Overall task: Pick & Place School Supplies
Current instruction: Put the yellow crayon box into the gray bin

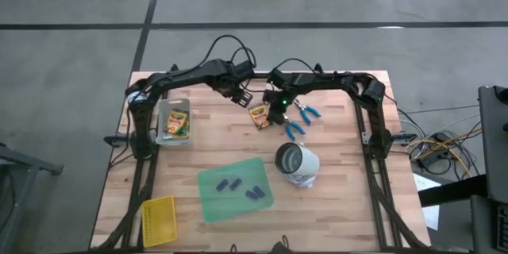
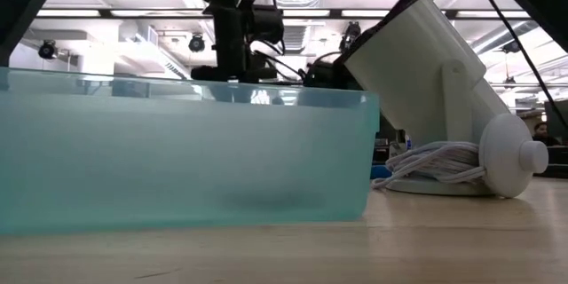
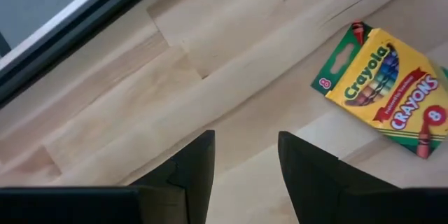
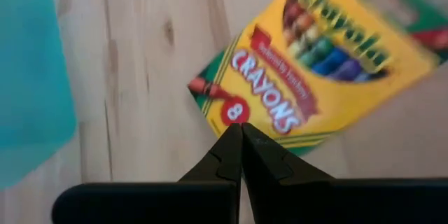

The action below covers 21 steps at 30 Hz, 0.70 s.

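Yellow-and-green cardboard crayon box [image 1: 259, 116] is seen flat on the far middle of the light wood worktop [image 1: 341, 206]. Right end effector [image 1: 277, 108], fingers pressed together, is held just right of it; left end effector [image 1: 240, 98], fingers spread and empty, is held just to its far left. Blue-handled metal pliers [image 1: 300, 119] lie right. White cylindrical lamp [image 1: 297, 163] lies near-right, translucent green bin [image 1: 235, 189] with purple-blue oblong pieces [image 1: 240, 188] near. Clear tray [image 1: 163, 109] with more crayon boxes [image 1: 176, 124] sits left; yellow mesh basket [image 1: 158, 221] near-left.
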### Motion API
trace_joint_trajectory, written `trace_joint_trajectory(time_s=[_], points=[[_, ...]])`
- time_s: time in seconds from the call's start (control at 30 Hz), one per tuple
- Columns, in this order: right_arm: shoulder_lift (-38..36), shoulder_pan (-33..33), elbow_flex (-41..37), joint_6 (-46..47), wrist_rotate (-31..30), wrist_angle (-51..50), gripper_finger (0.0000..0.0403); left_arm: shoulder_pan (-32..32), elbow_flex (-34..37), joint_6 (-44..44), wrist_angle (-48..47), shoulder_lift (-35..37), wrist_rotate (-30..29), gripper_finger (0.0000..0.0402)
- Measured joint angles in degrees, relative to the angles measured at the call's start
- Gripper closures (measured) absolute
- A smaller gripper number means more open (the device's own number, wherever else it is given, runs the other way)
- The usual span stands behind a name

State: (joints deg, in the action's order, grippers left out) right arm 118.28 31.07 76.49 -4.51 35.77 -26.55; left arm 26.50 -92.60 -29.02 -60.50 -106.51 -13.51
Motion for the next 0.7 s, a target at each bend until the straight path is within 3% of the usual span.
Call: trace_joint_trajectory(time_s=[0.43, 0.7], points=[[-4.9, 0.8, 0.0, 1.1, -1.5, 9.8, 0.0394, -0.5, 0.0, 3.6, 6.2, 3.2, -0.4, 0.0261], [-7.7, 5.4, 0.1, 2.4, -1.3, 12.0, 0.0394, -1.2, 0.1, 3.7, 7.5, 3.4, -2.0, 0.0262]])
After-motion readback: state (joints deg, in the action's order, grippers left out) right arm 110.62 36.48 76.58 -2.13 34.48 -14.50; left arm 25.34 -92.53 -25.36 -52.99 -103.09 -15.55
